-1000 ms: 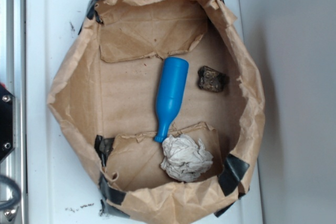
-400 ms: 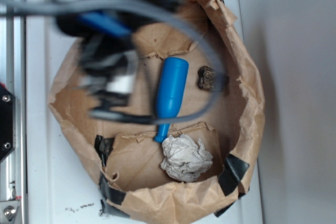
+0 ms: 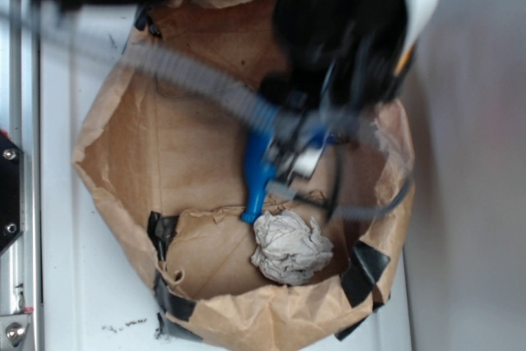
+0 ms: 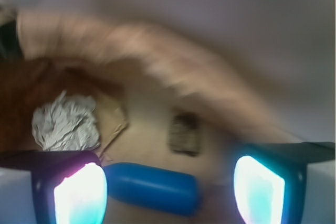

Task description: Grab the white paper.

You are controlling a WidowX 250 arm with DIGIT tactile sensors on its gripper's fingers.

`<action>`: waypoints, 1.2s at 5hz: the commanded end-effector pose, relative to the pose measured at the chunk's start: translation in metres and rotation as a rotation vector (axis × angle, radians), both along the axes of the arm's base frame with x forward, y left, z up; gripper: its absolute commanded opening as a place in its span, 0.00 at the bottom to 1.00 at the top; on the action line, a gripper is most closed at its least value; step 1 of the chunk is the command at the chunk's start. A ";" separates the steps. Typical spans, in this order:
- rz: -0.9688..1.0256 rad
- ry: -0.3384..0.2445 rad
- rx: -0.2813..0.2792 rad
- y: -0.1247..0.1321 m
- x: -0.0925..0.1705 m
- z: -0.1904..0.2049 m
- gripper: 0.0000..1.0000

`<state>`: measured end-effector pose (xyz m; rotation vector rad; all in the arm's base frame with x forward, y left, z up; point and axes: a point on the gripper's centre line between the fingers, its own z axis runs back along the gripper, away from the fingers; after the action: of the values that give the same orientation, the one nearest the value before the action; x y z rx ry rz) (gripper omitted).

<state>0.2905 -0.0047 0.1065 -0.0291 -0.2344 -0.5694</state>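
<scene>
Gripper (image 4: 169,190), seen from the wrist view: two glowing fingers (image 4: 80,195) stand wide apart with nothing between them but the blue bottle (image 4: 152,187) lying below, so the jaws are open and empty. In the exterior view the blurred arm hangs over the upper right of the brown paper bag (image 3: 123,121), hiding most of the bottle and whatever lies beside it.

The white paper (image 3: 291,246), a crumpled off-white wad, rests on the bag floor near the lower wall, with the bottle's narrow neck touching or just beside its upper left edge. From the wrist it sits up and to the left (image 4: 65,121), well outside the gap of the jaws. A small dark lump (image 4: 185,132) lies apart from it on the bag floor.

Likely hazards, as a judgement: a descent from this pose would close on the bottle, not the wad; a sideways approach may nudge the bottle neck and roll the wad away; a finger may snag the loose flap (image 3: 214,252) or the bag's crumpled wall (image 3: 271,318), dragging the whole bag across the worktop (image 3: 66,285).
</scene>
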 end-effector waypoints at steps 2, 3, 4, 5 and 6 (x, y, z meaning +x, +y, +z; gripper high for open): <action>-0.105 -0.064 0.024 -0.039 -0.012 0.004 1.00; -0.105 -0.064 0.024 -0.039 -0.012 0.004 1.00; -0.197 -0.110 -0.011 -0.047 -0.001 -0.017 1.00; -0.285 -0.125 -0.147 -0.060 0.006 -0.025 1.00; -0.335 -0.052 -0.259 -0.068 0.010 -0.041 1.00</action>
<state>0.2944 -0.0658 0.0437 -0.3353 -0.2945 -0.8480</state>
